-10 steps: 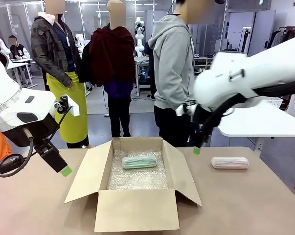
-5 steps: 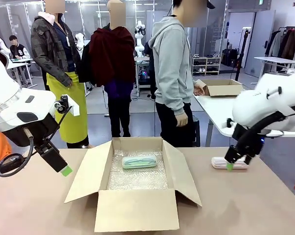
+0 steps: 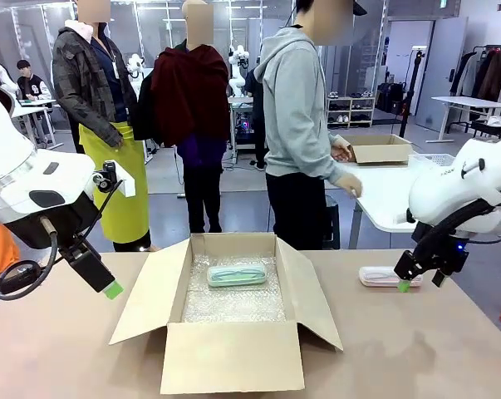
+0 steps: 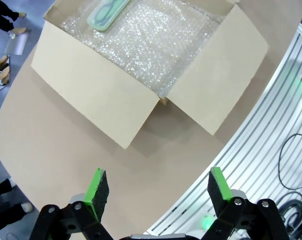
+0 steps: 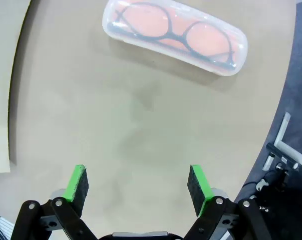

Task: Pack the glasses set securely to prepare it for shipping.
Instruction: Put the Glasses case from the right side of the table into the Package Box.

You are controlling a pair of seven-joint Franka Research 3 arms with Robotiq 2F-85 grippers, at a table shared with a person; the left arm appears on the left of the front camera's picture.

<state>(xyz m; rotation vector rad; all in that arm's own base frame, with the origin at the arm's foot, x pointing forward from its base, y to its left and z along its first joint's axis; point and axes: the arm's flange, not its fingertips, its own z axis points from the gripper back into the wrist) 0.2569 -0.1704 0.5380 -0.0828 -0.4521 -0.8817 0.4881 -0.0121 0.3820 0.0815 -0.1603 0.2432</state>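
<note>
A mint green glasses case (image 3: 236, 275) lies on bubble wrap at the far end of the open cardboard box (image 3: 233, 366); the left wrist view shows the same case (image 4: 108, 12) at the top. The pale pink case (image 3: 381, 276) rests on the table right of the box. My right gripper (image 3: 420, 281) hangs open just at that case's right end, and in its wrist view the pink case (image 5: 176, 36), with dark-framed glasses inside, lies ahead of the open gripper (image 5: 138, 185). My left gripper (image 3: 109, 287) is open above the table left of the box, with nothing between its fingers (image 4: 97, 187).
The box's four flaps (image 3: 146, 295) stand spread outward, and bubble wrap (image 4: 140, 45) lines its floor. A person in a grey hoodie (image 3: 296, 108) stands at the far edge beside a white table (image 3: 383, 199) with another box. The table's near edge (image 4: 201, 165) runs close by the left gripper.
My right arm has swung from above the box's right flap out to the right and down to the pink case. The left arm has not moved. The person turned toward the white table.
</note>
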